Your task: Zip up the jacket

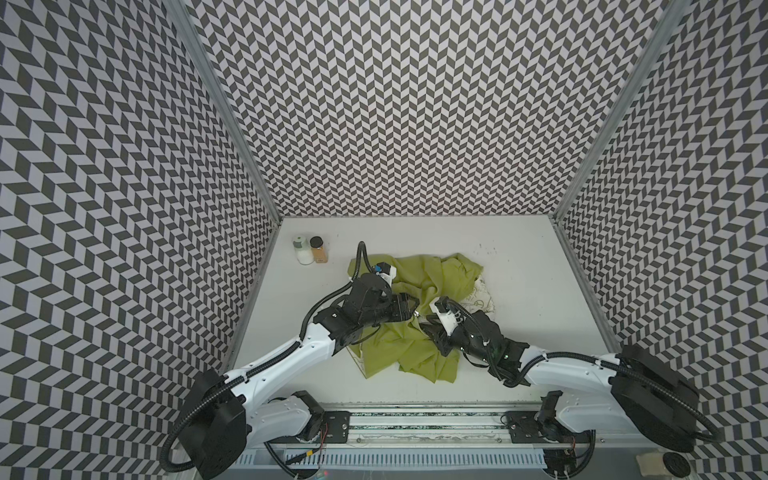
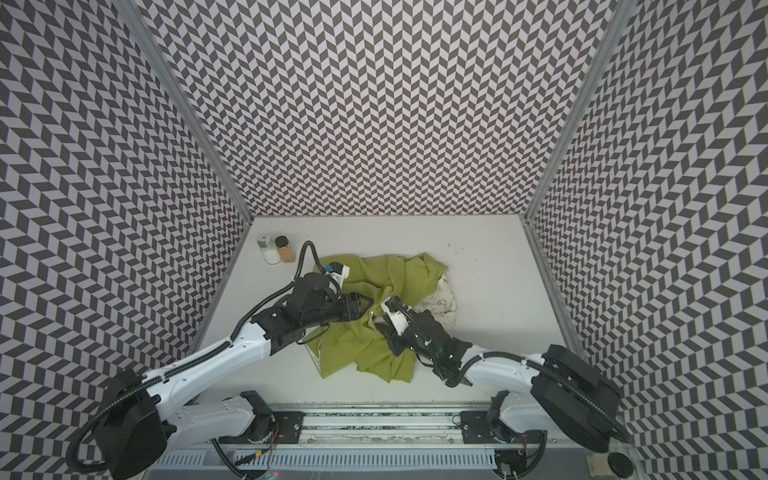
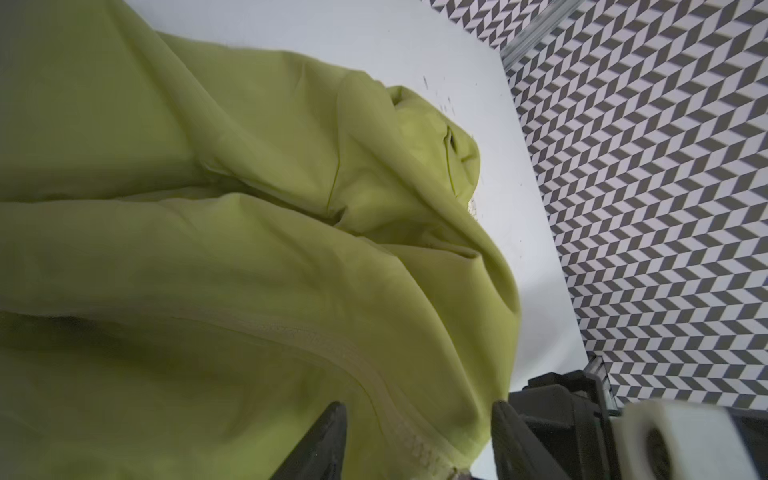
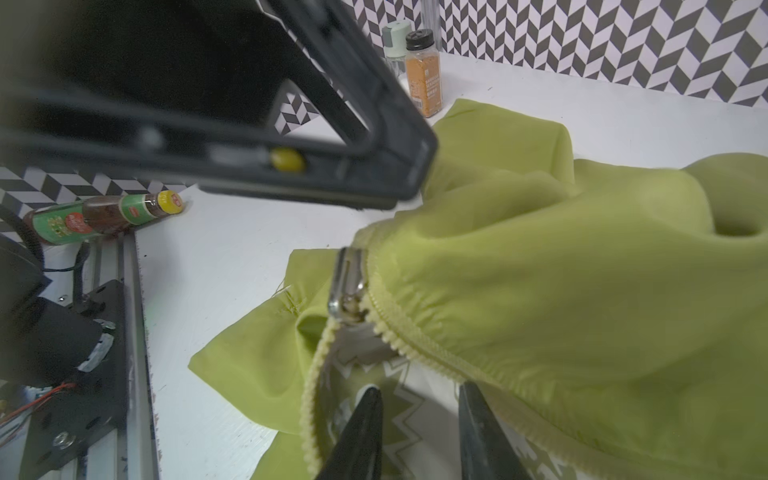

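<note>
My right end effector [image 4: 419, 388], spread, faces the zipper pull [image 4: 347, 286] just ahead, probably to pinch it; my left end effector [image 3: 417, 407], spread too, straddles the jacket [image 3: 249, 249] edge.

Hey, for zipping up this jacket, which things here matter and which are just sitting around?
Needed: jacket, its zipper slider.
Lying about: pale-capped bottle, orange spice jar, sauce bottle on its side.

Crumpled lime-green jacket [image 1: 432, 278] lies mid-table, zipper [image 4: 351, 291] partly open.
</note>
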Robot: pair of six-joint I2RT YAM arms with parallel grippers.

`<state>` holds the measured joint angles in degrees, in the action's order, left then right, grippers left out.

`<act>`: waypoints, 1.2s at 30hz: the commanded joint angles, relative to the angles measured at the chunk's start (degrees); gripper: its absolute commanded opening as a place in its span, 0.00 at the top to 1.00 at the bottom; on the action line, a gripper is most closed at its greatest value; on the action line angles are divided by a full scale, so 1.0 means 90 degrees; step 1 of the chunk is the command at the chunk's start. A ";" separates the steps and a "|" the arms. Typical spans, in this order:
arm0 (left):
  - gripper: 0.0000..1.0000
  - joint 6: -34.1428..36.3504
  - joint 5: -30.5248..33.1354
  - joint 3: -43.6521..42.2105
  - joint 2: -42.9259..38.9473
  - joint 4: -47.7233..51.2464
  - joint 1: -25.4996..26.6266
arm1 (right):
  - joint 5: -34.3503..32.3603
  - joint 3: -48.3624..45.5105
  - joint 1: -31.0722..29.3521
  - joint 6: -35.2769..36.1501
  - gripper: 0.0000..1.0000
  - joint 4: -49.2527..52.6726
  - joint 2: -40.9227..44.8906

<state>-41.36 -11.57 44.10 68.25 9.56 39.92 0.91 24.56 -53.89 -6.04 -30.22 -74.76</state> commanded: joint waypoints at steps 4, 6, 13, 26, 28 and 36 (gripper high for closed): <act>0.57 -0.0239 0.0247 -0.0177 0.0127 -0.0164 0.0042 | -0.0161 -0.0454 -0.0213 0.0053 0.76 -0.1456 0.0064; 0.63 -0.0310 0.0207 -0.0218 0.0200 -0.0275 0.0045 | -0.0177 -0.0551 -0.0232 0.0180 0.77 -0.1684 0.0060; 0.50 -0.0326 0.0411 -0.0114 0.0365 0.0001 0.0021 | -0.0322 -0.0353 -0.0283 0.0675 0.78 -0.1738 -0.0489; 0.75 -0.0448 0.0164 -0.0162 0.0697 -0.0088 -0.0109 | -0.0659 0.0104 -0.0274 0.1040 0.67 -0.2173 -0.1354; 0.79 -0.0541 0.0114 -0.0228 0.0690 -0.0181 -0.0110 | -0.0525 0.0075 -0.0284 0.1169 0.64 -0.2367 -0.1450; 0.88 -0.0648 -0.0020 -0.0262 0.0772 -0.0357 -0.0138 | -0.0101 -0.0100 -0.0307 0.1155 0.75 -0.2297 -0.1495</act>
<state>-46.57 -10.90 42.15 74.63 7.88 38.96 -1.87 24.53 -56.14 3.55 -46.87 -88.44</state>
